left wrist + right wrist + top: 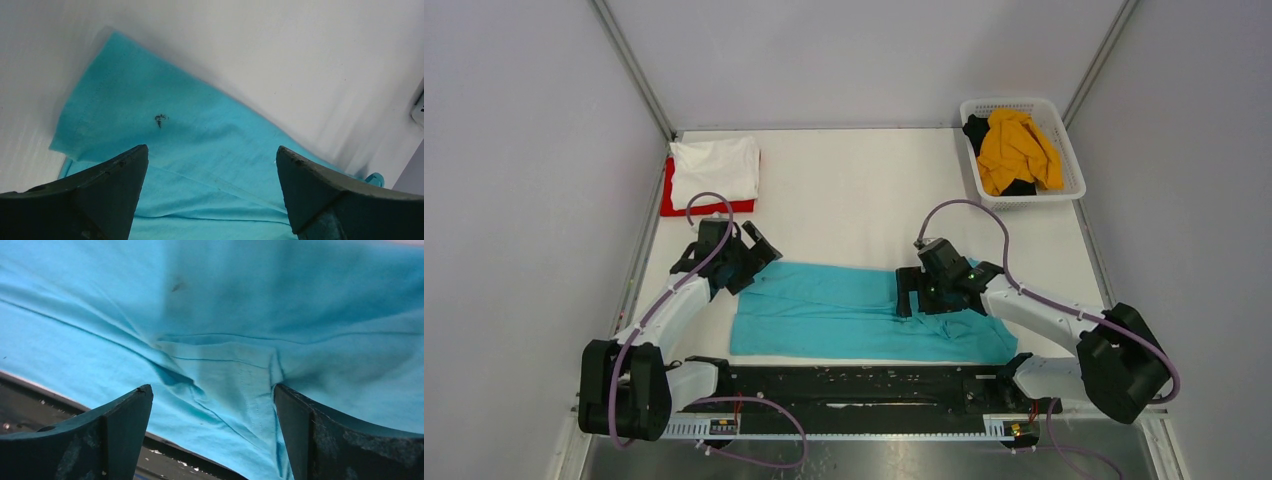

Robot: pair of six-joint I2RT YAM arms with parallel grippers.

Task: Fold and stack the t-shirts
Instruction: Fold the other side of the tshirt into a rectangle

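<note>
Top external view shows the teal shirt [854, 312] lying in a long band on the table [854, 190], near the arm bases. The left gripper [746, 262] is over its far left corner and the right gripper [921, 296] over its right part. Wrist views show both spread wide, gripping nothing, with cloth below. A white shirt [716, 165] lies folded on a red one [667, 200], far left. The basket [1009, 101], far right, holds a yellow shirt [1016, 150].
</note>
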